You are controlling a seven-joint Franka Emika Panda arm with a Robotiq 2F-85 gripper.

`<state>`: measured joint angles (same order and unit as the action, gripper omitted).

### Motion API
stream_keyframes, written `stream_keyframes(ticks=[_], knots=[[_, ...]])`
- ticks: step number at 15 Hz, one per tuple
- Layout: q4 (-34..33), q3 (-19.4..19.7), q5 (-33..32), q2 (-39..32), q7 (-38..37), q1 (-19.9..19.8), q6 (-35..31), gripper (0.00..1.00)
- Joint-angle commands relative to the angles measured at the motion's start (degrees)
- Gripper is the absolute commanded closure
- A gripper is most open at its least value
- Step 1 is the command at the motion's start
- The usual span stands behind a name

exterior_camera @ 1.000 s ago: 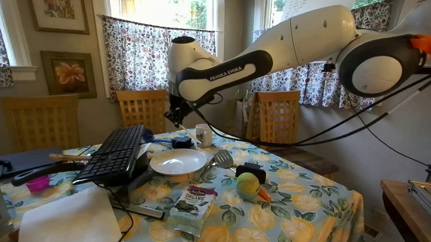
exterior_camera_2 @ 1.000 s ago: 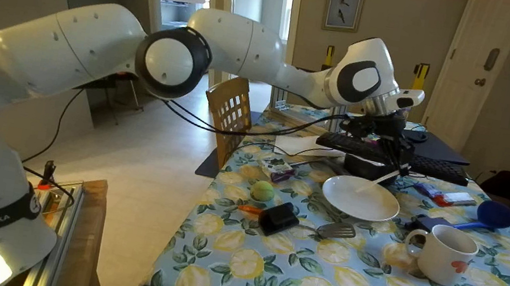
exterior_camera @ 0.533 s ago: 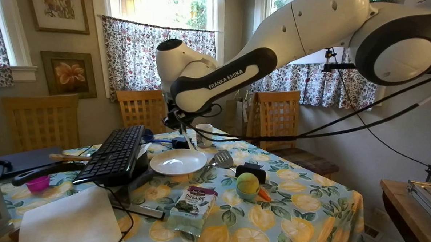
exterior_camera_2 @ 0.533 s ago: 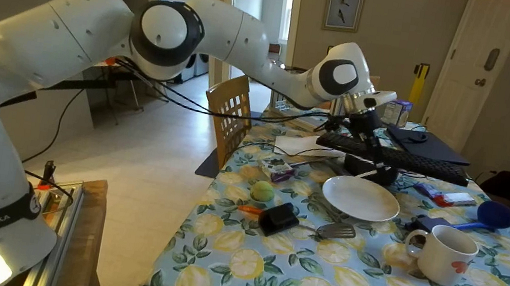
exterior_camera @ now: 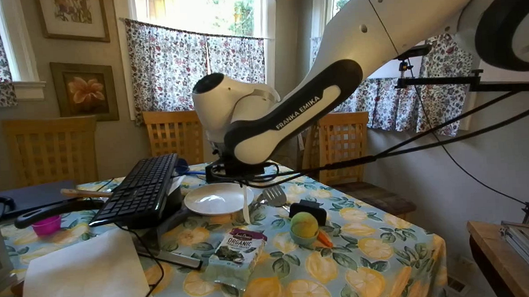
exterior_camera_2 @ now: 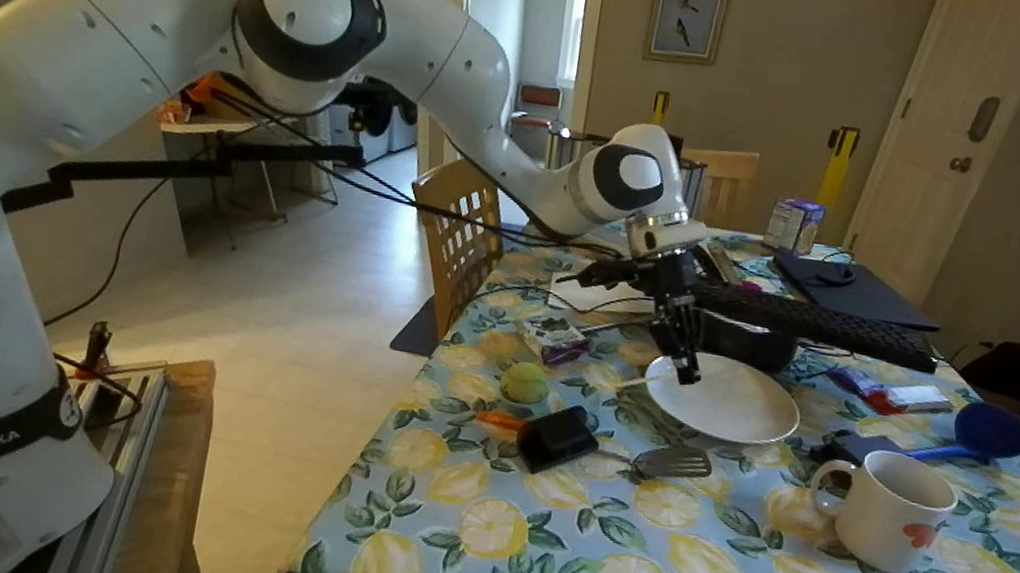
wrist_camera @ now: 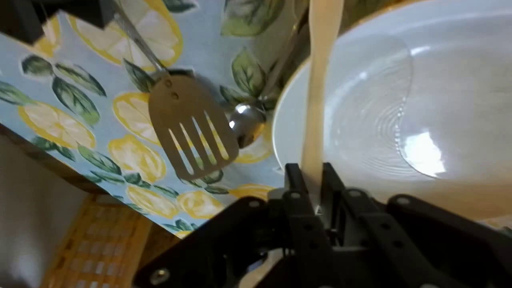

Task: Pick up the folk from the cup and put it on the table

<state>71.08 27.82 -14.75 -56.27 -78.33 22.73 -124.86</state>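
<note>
Pale, slender, wood-toned utensil (wrist_camera: 317, 92), pinched by the black two-fingered gripper (wrist_camera: 312, 172), spans the wrist view's upper centre; a white cylindrical cup (exterior_camera_2: 881, 512) stands lower right in an exterior view.

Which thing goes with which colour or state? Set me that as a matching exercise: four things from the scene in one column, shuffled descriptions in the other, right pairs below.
Things
1. cup
2. ladle
3. pale utensil
4. ball

Descriptions
A. yellow-green
B. held in the gripper
C. white, with a red heart on its side
D. blue

Right pairs: 1-C, 2-D, 3-B, 4-A
</note>
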Motion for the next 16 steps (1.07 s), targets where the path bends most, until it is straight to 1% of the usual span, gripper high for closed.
stream_keyframes(ticks=[1, 4, 8, 9, 12, 14, 16], knots=[[1.7, -3.7, -3.9, 1.8, -4.2, -1.7, 0.7, 0.85], [4.6, -4.1, -4.2, 3.6, -6.6, -1.1, 0.8, 0.85], [5.0, -4.1, -4.2, 4.0, -6.8, -1.1, 0.8, 0.85], [5.5, -4.2, -4.4, 4.6, -6.1, -1.3, -0.5, 0.96], [9.9, -4.1, -8.0, 8.8, -7.1, -0.1, -2.7, 0.96], [14.0, -3.5, -11.8, 12.5, -9.9, 2.2, -3.7, 0.96], [18.4, -4.1, -15.1, 16.4, -12.9, 3.8, -4.3, 0.96]])
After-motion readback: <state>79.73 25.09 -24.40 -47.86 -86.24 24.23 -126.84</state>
